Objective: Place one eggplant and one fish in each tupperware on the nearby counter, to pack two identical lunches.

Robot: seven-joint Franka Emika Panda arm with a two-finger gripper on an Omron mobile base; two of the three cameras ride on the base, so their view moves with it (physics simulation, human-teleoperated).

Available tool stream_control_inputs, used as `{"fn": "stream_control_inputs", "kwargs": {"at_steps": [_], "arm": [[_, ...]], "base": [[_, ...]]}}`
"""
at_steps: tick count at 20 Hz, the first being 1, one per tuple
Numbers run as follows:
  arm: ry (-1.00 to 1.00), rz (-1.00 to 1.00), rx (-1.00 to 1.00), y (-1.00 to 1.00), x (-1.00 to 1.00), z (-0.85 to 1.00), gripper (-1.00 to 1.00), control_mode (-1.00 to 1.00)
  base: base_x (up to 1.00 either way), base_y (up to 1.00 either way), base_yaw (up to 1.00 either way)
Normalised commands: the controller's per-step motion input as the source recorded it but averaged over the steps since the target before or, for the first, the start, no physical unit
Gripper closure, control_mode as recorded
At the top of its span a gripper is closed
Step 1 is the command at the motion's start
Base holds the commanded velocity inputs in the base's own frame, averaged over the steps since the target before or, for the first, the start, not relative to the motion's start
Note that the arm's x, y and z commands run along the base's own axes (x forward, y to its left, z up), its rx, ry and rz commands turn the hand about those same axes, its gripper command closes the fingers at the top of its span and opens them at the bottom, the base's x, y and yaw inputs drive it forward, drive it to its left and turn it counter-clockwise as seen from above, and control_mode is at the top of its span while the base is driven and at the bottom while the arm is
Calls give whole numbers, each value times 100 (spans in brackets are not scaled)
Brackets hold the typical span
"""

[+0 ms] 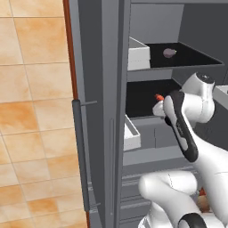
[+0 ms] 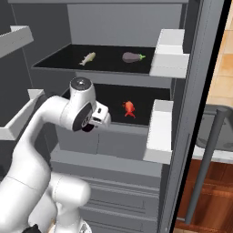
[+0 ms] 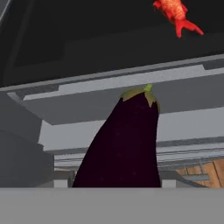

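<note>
My gripper (image 2: 103, 119) hangs in front of the open fridge's middle shelf (image 2: 150, 98), shut on a dark purple eggplant (image 3: 124, 144). That eggplant rises from between the jaws, green stem end pointing toward the shelf's front lip. A red-orange fish (image 2: 129, 108) (image 3: 176, 13) (image 1: 158, 96) lies on the middle shelf, just beyond the held eggplant. On the upper shelf (image 2: 59, 61) lie a pale fish (image 2: 88, 58) and a second eggplant (image 2: 132, 57) (image 1: 169, 52). The tupperware is out of view.
The fridge's doors stand open on both sides. White door bins (image 1: 138, 55) (image 2: 170, 52) (image 2: 159, 132) jut out close to the shelves. A long dark door handle (image 1: 80, 151) is at the left. Grey drawers (image 2: 113, 182) sit below the shelves.
</note>
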Motion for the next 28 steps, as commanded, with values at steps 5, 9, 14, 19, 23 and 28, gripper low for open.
{"fn": "stream_control_inputs", "kwargs": {"at_steps": [5, 9, 14, 19, 23, 28], "arm": [[0, 12, 0, -2, -90, 66, 100, -100], [11, 7, -2, 3, -63, 41, 100, -100], [4, 0, -2, 4, -9, 0, 100, 100], [0, 0, 0, 0, 0, 0, 100, 100], [0, 0, 0, 0, 0, 0, 100, 100], [0, 0, 0, 0, 0, 0, 100, 100]], "base": [[0, 0, 0], [0, 0, 0], [-74, 2, 3], [-100, -15, 2], [-67, -92, 0], [-4, -100, 0]]}}
